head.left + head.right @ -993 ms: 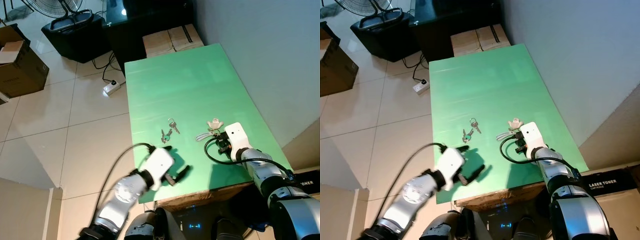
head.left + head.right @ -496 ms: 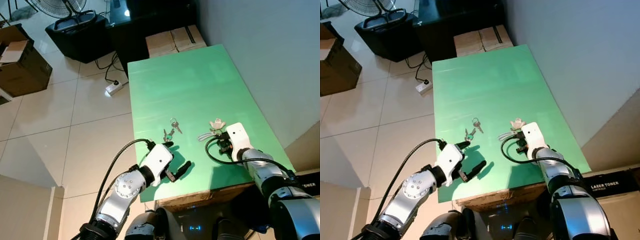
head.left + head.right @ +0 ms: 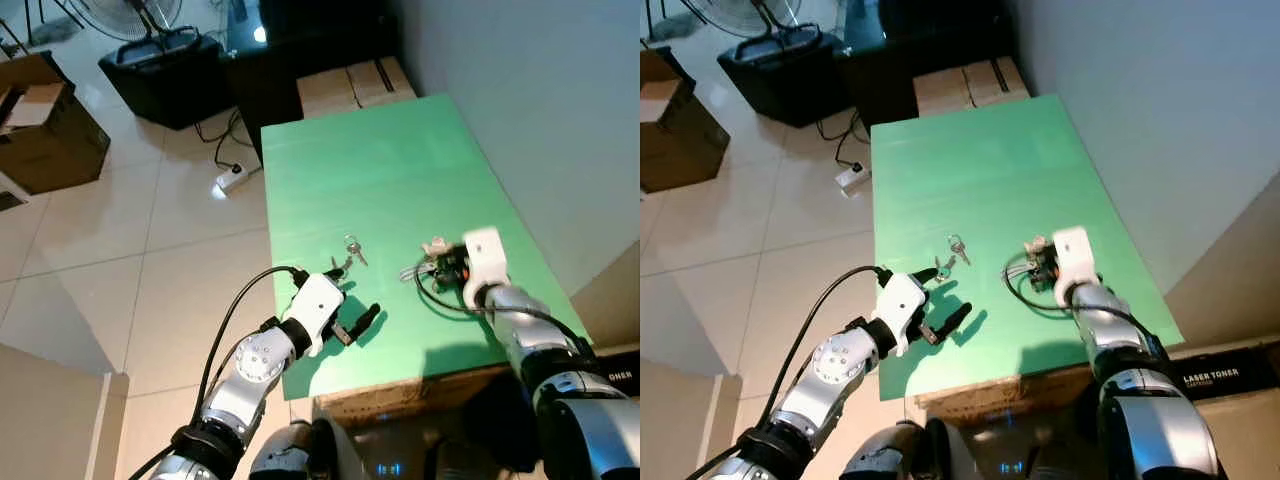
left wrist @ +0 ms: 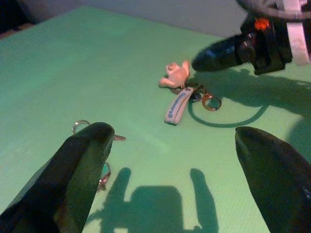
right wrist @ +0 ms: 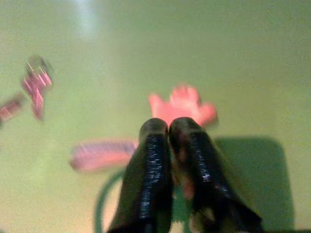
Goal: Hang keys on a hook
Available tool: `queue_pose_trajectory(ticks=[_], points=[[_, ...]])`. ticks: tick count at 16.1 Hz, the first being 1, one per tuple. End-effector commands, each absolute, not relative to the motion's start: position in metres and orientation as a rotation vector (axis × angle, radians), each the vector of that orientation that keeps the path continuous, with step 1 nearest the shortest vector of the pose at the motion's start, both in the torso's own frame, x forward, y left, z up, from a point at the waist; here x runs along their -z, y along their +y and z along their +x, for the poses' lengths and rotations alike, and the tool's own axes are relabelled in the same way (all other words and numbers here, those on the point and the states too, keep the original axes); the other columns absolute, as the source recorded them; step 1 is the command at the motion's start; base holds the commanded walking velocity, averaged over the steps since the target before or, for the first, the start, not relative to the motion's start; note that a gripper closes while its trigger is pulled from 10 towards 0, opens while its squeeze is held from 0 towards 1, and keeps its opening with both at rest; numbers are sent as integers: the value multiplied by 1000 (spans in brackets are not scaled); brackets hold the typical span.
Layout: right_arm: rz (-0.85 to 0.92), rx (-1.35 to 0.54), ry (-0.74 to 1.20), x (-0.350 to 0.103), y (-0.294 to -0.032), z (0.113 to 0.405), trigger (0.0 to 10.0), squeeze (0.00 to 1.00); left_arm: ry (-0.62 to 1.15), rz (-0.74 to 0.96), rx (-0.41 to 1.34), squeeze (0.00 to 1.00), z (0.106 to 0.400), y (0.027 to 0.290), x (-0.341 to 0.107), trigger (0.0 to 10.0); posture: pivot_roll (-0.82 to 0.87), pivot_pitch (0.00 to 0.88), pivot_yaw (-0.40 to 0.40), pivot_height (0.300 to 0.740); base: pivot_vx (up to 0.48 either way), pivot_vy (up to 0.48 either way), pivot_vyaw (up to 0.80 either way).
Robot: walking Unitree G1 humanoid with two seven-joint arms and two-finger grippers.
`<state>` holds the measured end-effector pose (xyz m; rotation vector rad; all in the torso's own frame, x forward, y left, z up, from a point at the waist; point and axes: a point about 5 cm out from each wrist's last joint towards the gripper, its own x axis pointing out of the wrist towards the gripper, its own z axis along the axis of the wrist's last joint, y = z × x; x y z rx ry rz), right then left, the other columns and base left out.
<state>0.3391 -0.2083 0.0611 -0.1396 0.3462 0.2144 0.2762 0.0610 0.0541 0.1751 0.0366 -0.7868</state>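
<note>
On the green table (image 3: 400, 180), the right gripper (image 5: 171, 133) hovers with its jaws pressed together, tips in the air above a keychain bunch (image 4: 187, 97): a pale pink figurine charm (image 4: 176, 75) lies just beyond the tips and a white-and-blue strap tag (image 4: 177, 105) off to one side. The tips do not pinch the ring (image 4: 212, 102); the right wrist picture is blurred. The left gripper (image 4: 180, 160) hovers near the table's front edge, jaws spread wide and empty, with a second set of keys (image 3: 347, 252) lying just ahead of one finger (image 4: 80, 165). No hook is in sight yet. To do the pickup well, I judge the right tips should close on the ring or the strap rather than the rounded charm, then lift slowly so the bunch hangs free without slipping.
</note>
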Motion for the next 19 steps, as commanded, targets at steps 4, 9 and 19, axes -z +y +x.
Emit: queue_pose_trajectory(ticks=[4,9,19], points=[[-141,-239,208,-78,-202,340,0,0,40,143,707,0,287,65,-49,10000,-57,12,178,740,0,0,0],[-141,-207,224,-76,-204,336,10000,63,-140,167,668,0,310,150,-136,10000,-44,22,162,740,0,0,0],[-191,-256,507,-49,-195,337,10000,1000,-38,250,752,0,278,167,-150,10000,106,143,175,740,0,0,0]])
